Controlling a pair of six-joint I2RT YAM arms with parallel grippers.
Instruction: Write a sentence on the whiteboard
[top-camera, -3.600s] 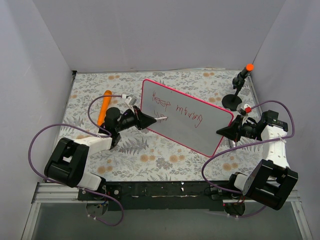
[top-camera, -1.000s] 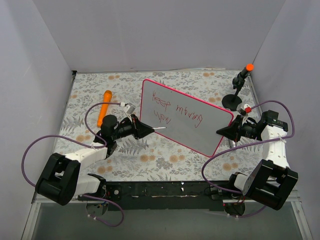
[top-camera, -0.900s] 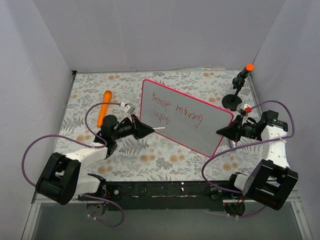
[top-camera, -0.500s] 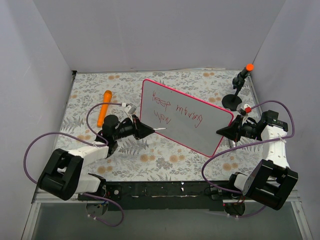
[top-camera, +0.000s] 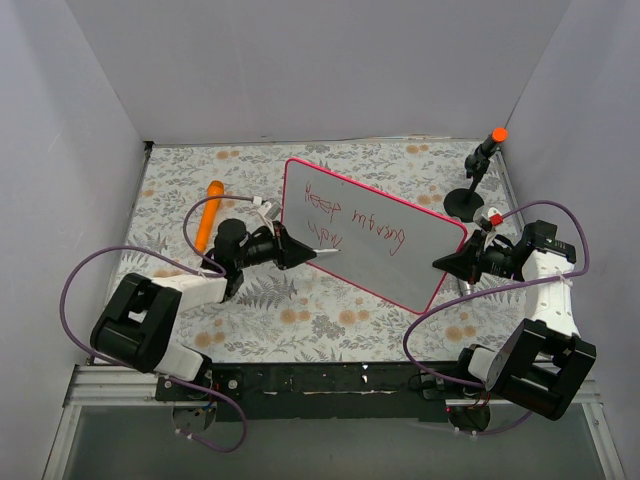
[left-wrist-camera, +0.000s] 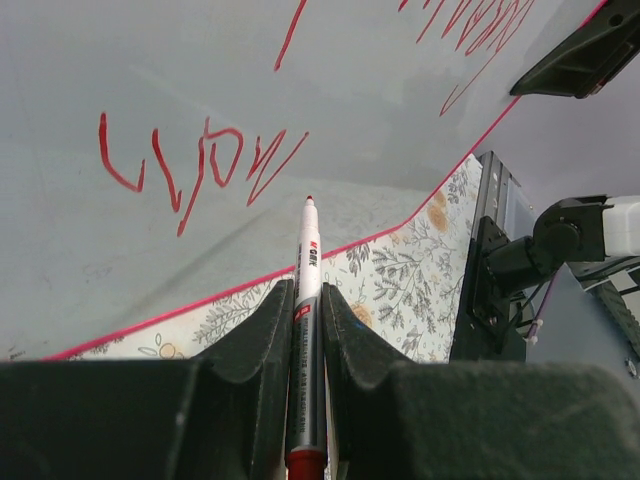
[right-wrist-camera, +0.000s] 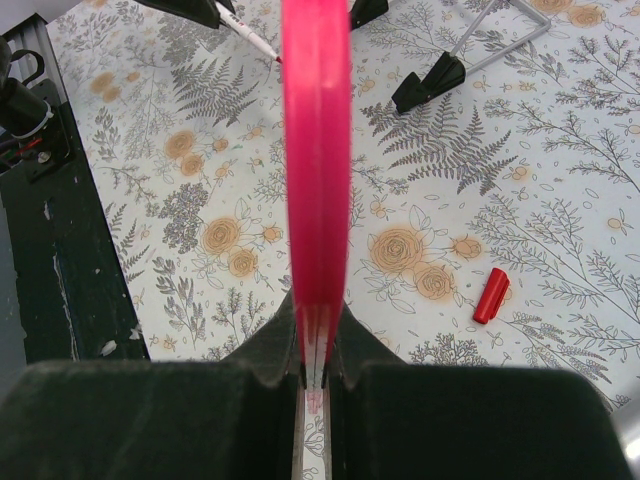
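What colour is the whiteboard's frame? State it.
Pink-red; the frame shows best in the right wrist view.

Made up of a left arm (top-camera: 190, 288) and a right arm (top-camera: 555, 300), both clad in smooth white shells over chunky black joint blocks. Trailed by a thin purple cable (top-camera: 130, 248) looping loosely beside each. Tipped with the left gripper (top-camera: 305, 252) and the right gripper (top-camera: 440, 265), matte black and tapering to wedges. Fitted near the wrists with small white pieces, perhaps connectors (top-camera: 262, 206).

whiteboard (top-camera: 375, 240) on table (top-camera: 300, 310), marker (left-wrist-camera: 305, 270) at its left, stand (top-camera: 467, 200) behind right corner
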